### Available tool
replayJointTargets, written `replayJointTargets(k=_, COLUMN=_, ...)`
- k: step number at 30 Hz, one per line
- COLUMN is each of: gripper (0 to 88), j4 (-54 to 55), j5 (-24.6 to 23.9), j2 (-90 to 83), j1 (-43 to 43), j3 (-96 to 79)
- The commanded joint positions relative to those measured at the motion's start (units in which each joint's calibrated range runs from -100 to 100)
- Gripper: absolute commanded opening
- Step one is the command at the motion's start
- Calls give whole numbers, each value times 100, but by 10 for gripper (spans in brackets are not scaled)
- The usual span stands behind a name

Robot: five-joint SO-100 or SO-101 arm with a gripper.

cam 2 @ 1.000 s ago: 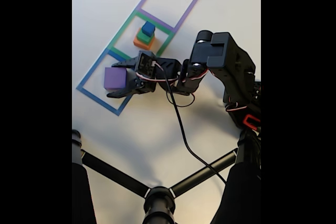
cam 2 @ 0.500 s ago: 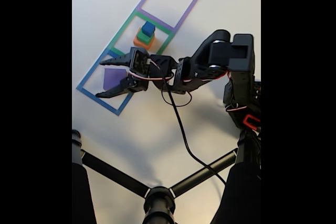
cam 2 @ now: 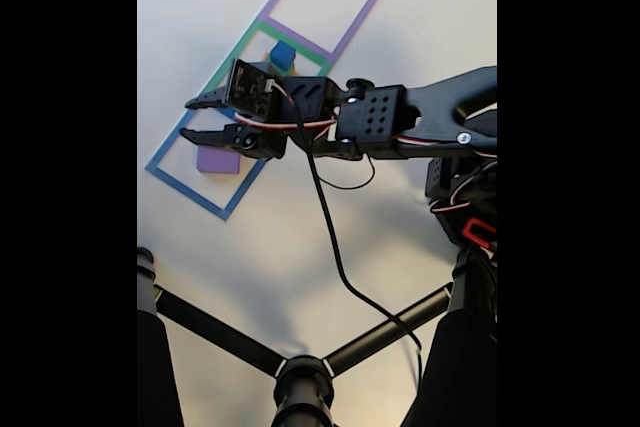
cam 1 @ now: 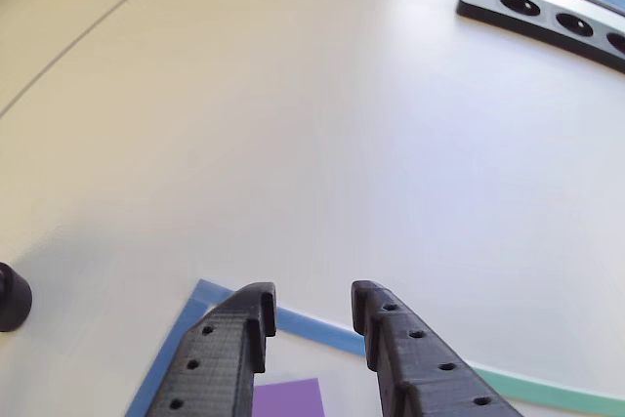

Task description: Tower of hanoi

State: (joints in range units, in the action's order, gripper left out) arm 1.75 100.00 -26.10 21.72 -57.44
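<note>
1. Handling note: the purple block [cam 2: 217,160] looks light, rigid and flat-sided, likely smooth; opposite vertical faces appear the best place to pinch it
2. Fingers [cam 1: 229,339] of the gripper [cam 2: 190,119] stand spread with a clear gap, holding nothing and touching nothing, raised above the purple block in the fixed view
3. Purple block lies flat inside the blue tape square [cam 2: 165,154]; its top edge shows between the fingers in the other view
4. Blue block [cam 2: 283,54], top of a stack partly hidden by the gripper, sits in the green tape square [cam 2: 232,54]; the violet tape square [cam 2: 357,20] lies beyond, on the white table [cam 2: 400,37]
</note>
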Motion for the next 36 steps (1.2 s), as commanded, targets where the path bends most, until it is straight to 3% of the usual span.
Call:
replayJointTargets(k=1, gripper=30, j4=-1952, j5=0, j2=-979, j1=-307, j3=814)
replayJointTargets(k=10, gripper=0, j4=-6145, j5=0, j2=-1789, j1=-1055, j3=2968)
replayJointTargets(k=18, gripper=0, j4=-8783, j5=0, j2=-1861, j1=-1634, j3=5139)
replayJointTargets(k=25, gripper=0, j4=-9520, j5=0, j2=-1885, j1=-2298, j3=5857)
replayJointTargets(k=32, gripper=11, j4=-9455, j5=0, j2=-1997, j1=-2702, j3=5685)
replayJointTargets(k=36, gripper=49, j4=-9010, j5=0, j2=-2430, j1=-2915, j3=4722)
